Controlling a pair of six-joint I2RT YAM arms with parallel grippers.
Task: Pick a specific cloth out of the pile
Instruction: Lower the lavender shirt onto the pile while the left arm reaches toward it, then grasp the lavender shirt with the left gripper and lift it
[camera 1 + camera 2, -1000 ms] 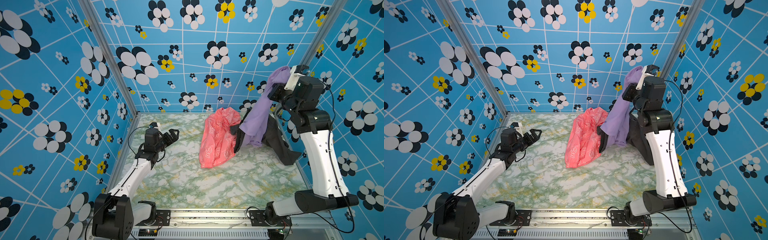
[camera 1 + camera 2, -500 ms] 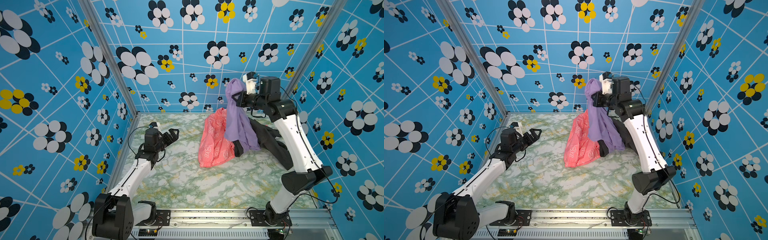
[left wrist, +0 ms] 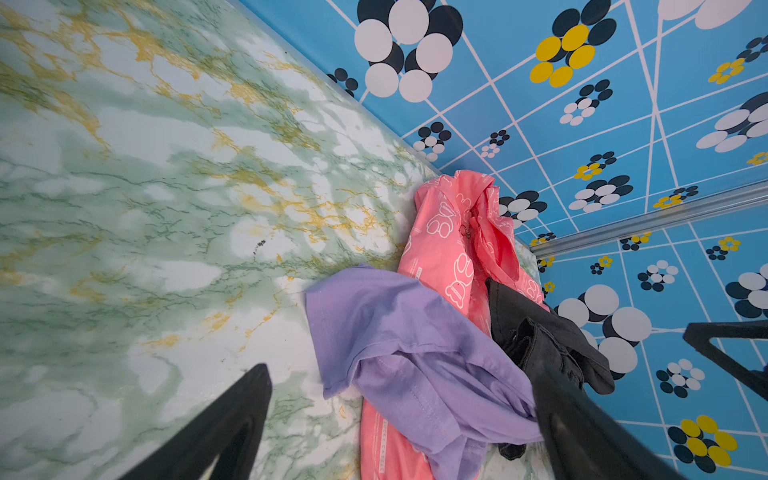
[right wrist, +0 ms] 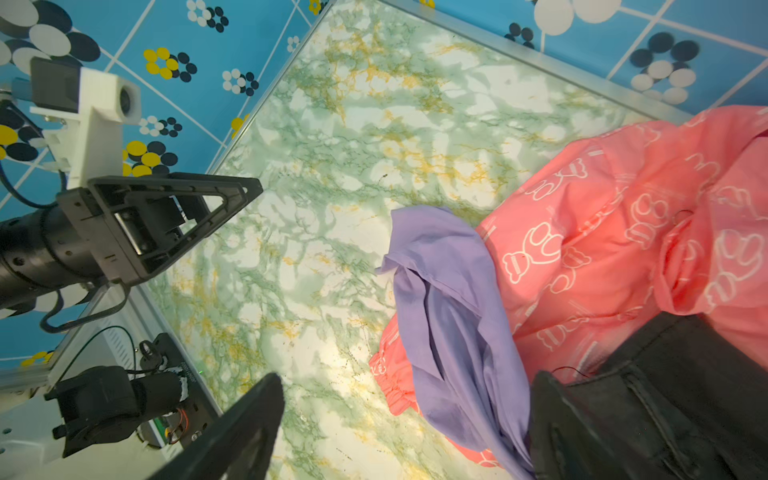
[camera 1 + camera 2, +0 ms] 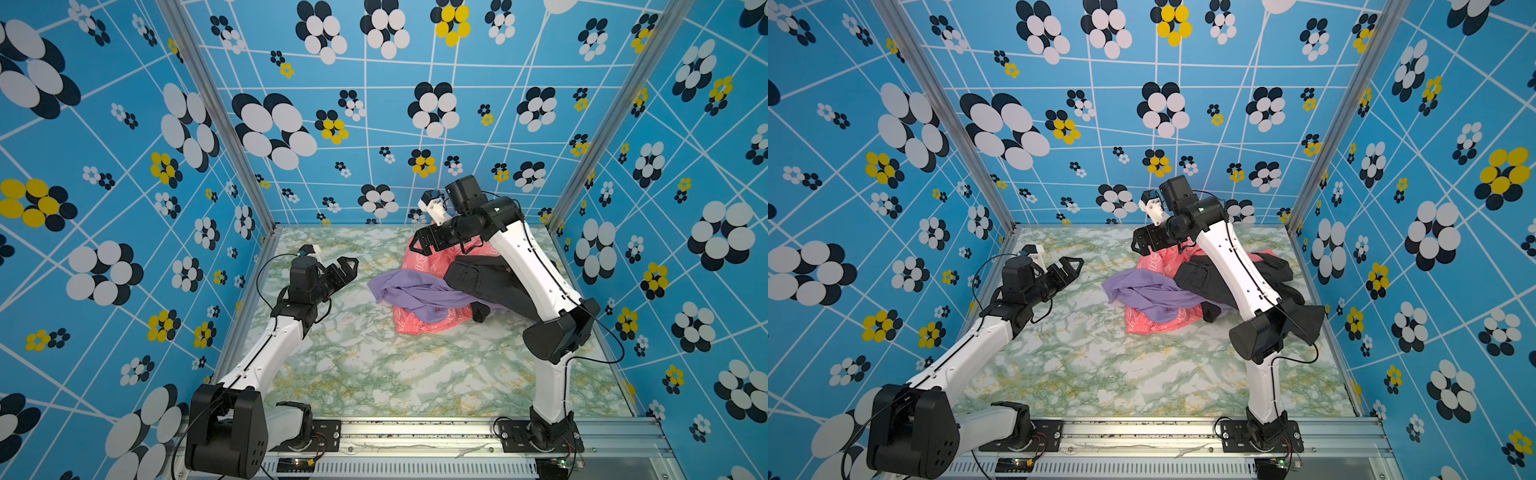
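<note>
Fingers of right gripper (image 5: 417, 246) and left gripper (image 5: 347, 268): spread wide, empty. The cloth (image 5: 415, 297) drapes pink garment (image 5: 415, 328), against black trousers (image 5: 478, 276).

cloth (image 5: 419, 296): was plain lavender-purple
pink garment (image 5: 417, 326): was coral-pink with white bear outlines
trousers (image 5: 478, 276): were black
surface (image 5: 374, 374): was white marbled with green, veined with yellow
walls (image 5: 374, 124): were blue with white lines and black, white and yellow flowers
left tool (image 5: 345, 272): was black
right tool (image 5: 419, 243): was black
</note>
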